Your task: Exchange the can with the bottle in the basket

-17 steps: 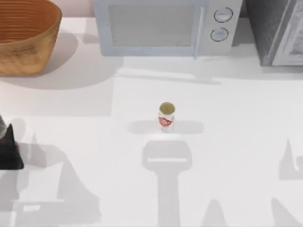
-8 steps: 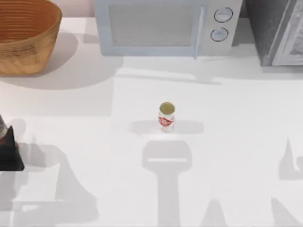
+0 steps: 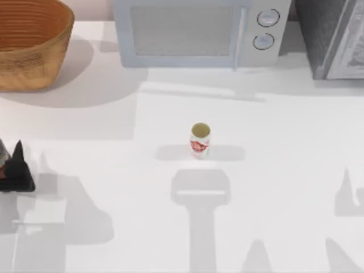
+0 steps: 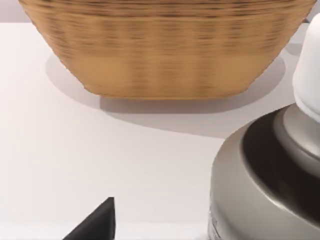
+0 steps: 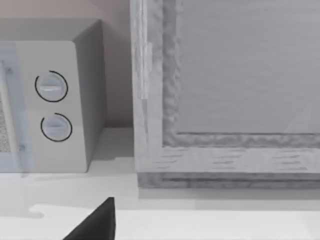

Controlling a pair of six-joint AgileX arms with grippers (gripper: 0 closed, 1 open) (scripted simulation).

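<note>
The small white-and-red can (image 3: 199,140) with a dull gold top stands upright in the middle of the table. The orange-brown wicker basket (image 3: 34,62) sits at the back left and also faces the left wrist camera (image 4: 160,55). At the table's left edge, the bottle (image 3: 2,153) is cut off by the frame. Close to the left wrist camera, the bottle (image 4: 260,190) shows a grey shoulder and a white neck. My left gripper (image 3: 14,170) is right beside it, open, with one black finger (image 4: 97,222) apart from the bottle. One black finger (image 5: 97,222) of my open right gripper points at the back right corner.
A pale microwave (image 3: 196,34) stands along the back edge, and its dials appear in the right wrist view (image 5: 50,105). A grey cabinet (image 3: 335,40) fills the back right corner (image 5: 225,90). Bare white table lies around the can.
My left gripper has shifted a little toward the back and to the right at the left edge. The can and the basket have not moved.
</note>
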